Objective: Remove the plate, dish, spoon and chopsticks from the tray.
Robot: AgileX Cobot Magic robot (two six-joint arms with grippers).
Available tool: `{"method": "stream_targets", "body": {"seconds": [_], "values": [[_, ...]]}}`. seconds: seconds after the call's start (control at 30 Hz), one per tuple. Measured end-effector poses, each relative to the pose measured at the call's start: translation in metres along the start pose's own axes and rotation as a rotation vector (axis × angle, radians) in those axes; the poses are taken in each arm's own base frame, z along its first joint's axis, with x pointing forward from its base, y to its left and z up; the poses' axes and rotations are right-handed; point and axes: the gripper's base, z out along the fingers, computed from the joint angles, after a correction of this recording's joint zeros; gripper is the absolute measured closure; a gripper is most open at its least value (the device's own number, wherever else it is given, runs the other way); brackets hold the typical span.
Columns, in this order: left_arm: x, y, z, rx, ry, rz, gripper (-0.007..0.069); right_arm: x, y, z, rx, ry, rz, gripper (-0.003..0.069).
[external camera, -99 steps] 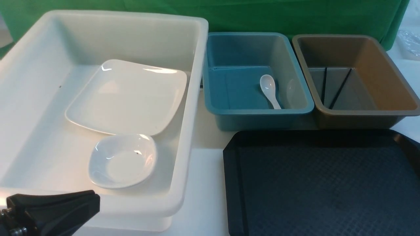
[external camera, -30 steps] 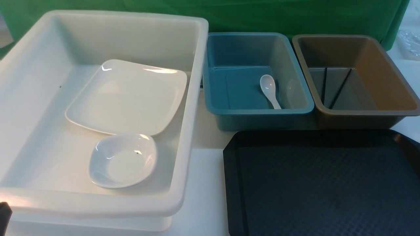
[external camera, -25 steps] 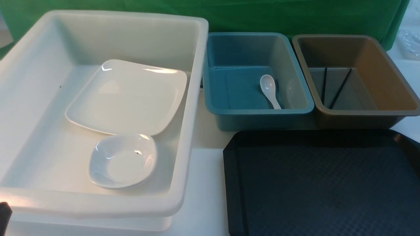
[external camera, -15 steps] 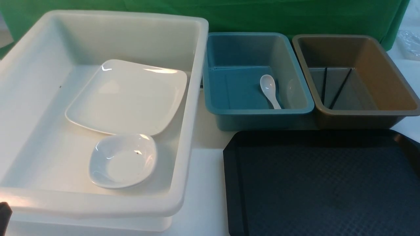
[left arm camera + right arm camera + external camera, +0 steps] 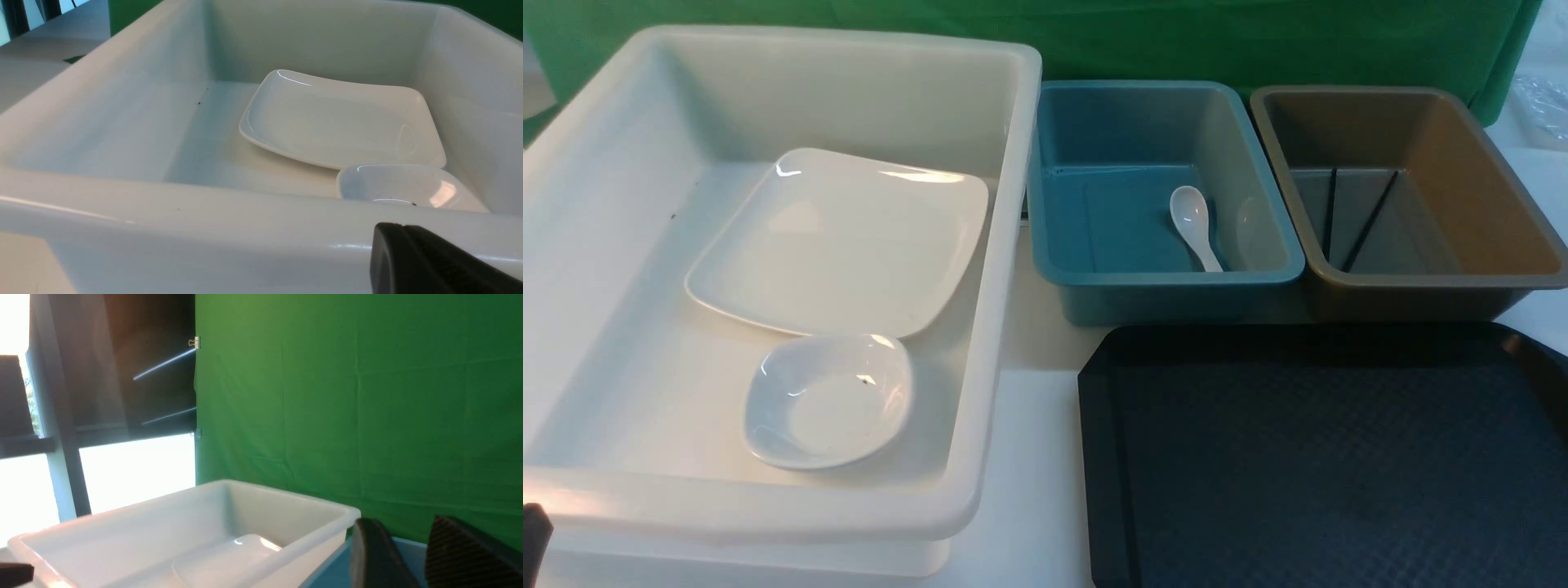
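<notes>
Now spoon (image 5: 1194, 225) bowl-end away, chopsticks (image 5: 1349, 219) lengthwise

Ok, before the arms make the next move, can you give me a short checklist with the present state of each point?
1. Tray holds no tableware: ok as far as visible; its near and right parts run out of the front view.
2. Plate in white bin: ok.
3. Small dish in the same bin, beside the plate's near edge: ok.
4. Spoon in blue bin: ok.
5. Chopsticks in brown bin: ok, both sticks inside.
6. Grippers hold nothing: left gripper shut, nothing seen in it: ok. Right gripper has a gap between its fingers, nothing between them: ok.
</notes>
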Motion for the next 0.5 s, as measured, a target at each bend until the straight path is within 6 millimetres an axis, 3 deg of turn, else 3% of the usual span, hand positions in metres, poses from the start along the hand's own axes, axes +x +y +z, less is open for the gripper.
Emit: {"method": "stream_targets", "body": {"seconds": [0.27,0.37,0.5], "values": [[0.0,0.0,0.0,0.0,0.0,0.0,0.0622,0.02,-0.007,-0.007,0.257,0.207,-0.121,0.0422],[0.0,0.0,0.0,0.0,0.0,0.0,0.0622,0.044,-0.015,-0.008,0.413,0.321,-0.188,0.0422],[0.0,0.0,0.0,0.0,0.0,0.0,0.0622,0.09,-0.026,-0.015,0.573,0.441,-0.191,0.0422]]}}
